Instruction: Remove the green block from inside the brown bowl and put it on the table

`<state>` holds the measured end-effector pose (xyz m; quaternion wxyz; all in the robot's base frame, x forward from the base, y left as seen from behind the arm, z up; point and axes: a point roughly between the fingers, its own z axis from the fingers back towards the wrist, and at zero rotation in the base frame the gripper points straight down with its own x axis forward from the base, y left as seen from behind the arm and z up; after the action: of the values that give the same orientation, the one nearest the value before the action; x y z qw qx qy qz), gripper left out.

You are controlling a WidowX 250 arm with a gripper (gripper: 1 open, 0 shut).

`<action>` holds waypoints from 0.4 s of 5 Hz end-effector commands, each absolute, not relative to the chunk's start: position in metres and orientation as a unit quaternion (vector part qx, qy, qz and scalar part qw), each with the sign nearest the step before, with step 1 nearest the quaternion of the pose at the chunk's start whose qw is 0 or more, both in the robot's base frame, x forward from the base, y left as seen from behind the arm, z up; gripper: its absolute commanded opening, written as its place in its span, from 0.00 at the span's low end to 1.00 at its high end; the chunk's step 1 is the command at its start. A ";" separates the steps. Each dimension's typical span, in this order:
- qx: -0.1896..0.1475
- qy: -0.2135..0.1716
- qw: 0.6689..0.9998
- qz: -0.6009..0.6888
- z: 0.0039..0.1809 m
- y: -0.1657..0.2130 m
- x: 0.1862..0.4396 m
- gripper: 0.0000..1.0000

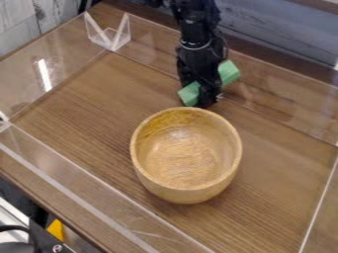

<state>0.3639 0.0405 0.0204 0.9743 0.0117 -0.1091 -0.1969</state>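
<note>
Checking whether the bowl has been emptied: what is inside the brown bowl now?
Nothing shows inside the brown bowl; its bare wood interior is visible except just under the near rim. The green block is behind it over the table, between the gripper jaws.

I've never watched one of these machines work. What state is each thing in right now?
Gripper: pointing down just behind the bowl, around the block; whether open or shut is unclear.
Block: between the gripper's fingers, out of the bowl, low over the table.
Bowl: upright, empty.
Table: holds the bowl.
</note>
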 end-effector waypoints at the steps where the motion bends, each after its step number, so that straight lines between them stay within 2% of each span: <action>1: 0.014 -0.122 0.973 -0.195 0.036 0.041 0.371 1.00; 2: 0.010 -0.124 0.973 -0.193 0.044 0.039 0.376 1.00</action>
<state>0.3640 0.0384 0.0251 0.9767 0.0007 -0.0943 -0.1926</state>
